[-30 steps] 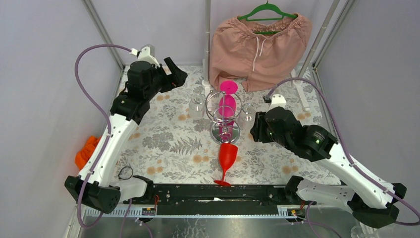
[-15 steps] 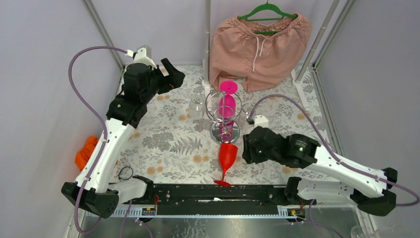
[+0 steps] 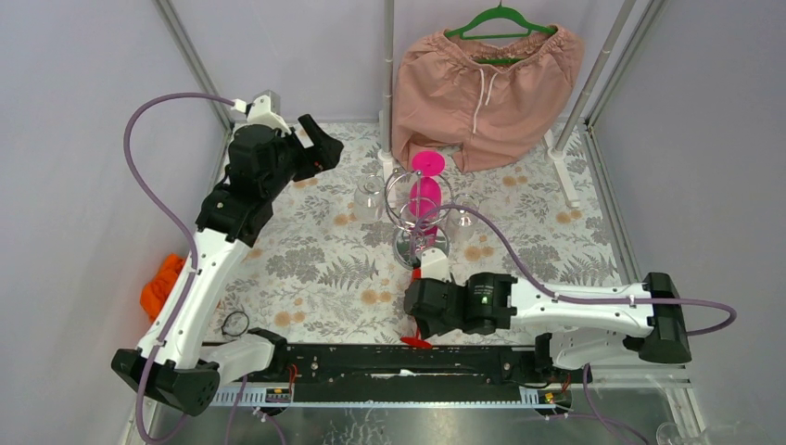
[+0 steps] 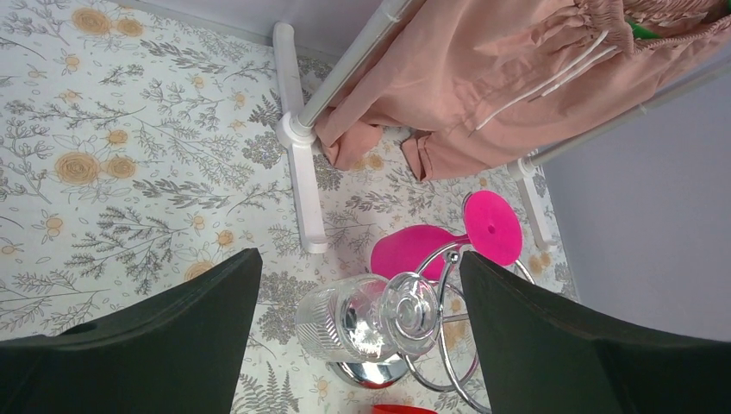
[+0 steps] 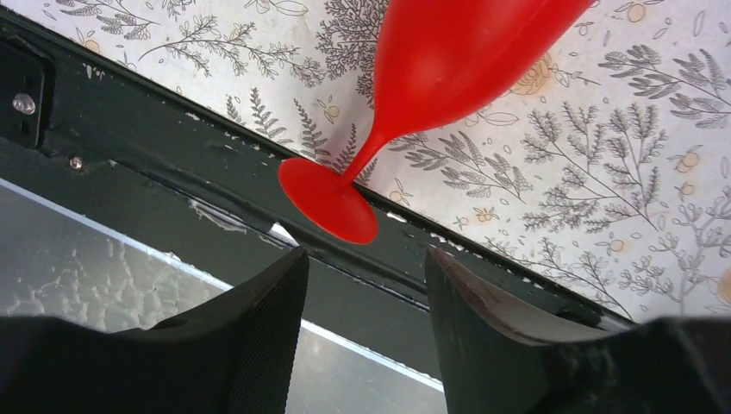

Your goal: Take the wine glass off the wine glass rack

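Note:
The wine glass rack stands mid-table, its chrome loops low in the left wrist view. A pink wine glass and a clear ribbed glass hang on it upside down. Another clear glass hangs on its right side. My left gripper is open, above and to the left of the rack, holding nothing. A red wine glass lies on the table by the near edge, foot at the rail. My right gripper hovers open over that foot, not touching it.
Pink shorts hang on a green hanger at the back, with white stand feet on the floral cloth. A black rail runs along the near edge. An orange cloth lies off the table's left side.
My right arm has swung from beside the rack down to the near edge, over the red glass, and its jaws have widened. The left arm has shifted only slightly.

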Robot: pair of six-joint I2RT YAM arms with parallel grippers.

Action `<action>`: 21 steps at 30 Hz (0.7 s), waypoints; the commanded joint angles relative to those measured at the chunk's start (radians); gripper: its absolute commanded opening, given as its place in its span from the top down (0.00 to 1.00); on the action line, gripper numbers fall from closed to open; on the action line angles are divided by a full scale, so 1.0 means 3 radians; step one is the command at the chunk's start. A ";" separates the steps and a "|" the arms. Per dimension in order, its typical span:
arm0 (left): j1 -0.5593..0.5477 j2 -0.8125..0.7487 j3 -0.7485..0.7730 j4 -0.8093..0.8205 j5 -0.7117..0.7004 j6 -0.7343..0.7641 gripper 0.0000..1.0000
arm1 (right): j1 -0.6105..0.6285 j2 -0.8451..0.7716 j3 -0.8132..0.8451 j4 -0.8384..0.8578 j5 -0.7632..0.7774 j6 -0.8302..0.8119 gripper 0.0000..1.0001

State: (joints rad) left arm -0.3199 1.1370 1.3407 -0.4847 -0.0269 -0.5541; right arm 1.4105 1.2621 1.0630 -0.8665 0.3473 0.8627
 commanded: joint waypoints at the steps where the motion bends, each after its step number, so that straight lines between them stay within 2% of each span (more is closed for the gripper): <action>1: -0.0018 -0.0085 -0.0080 -0.0011 -0.0084 0.0071 0.07 | 0.0038 0.0117 -0.0099 0.0357 0.0045 0.0164 0.40; 11: -0.0016 -0.0206 -0.0230 -0.0013 -0.0131 0.0108 0.06 | 0.0038 0.0498 -0.0280 0.0704 -0.0034 0.0319 0.41; 21: -0.0020 -0.0280 -0.0291 -0.0040 -0.0187 0.0155 0.06 | 0.0038 0.0846 -0.0299 0.0772 0.0074 0.0380 0.42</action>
State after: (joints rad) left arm -0.3202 1.0706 1.2709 -0.4881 -0.0540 -0.5346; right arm 1.4139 1.4807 0.9764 -0.6563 0.3313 0.9451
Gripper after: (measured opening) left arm 0.940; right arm 0.590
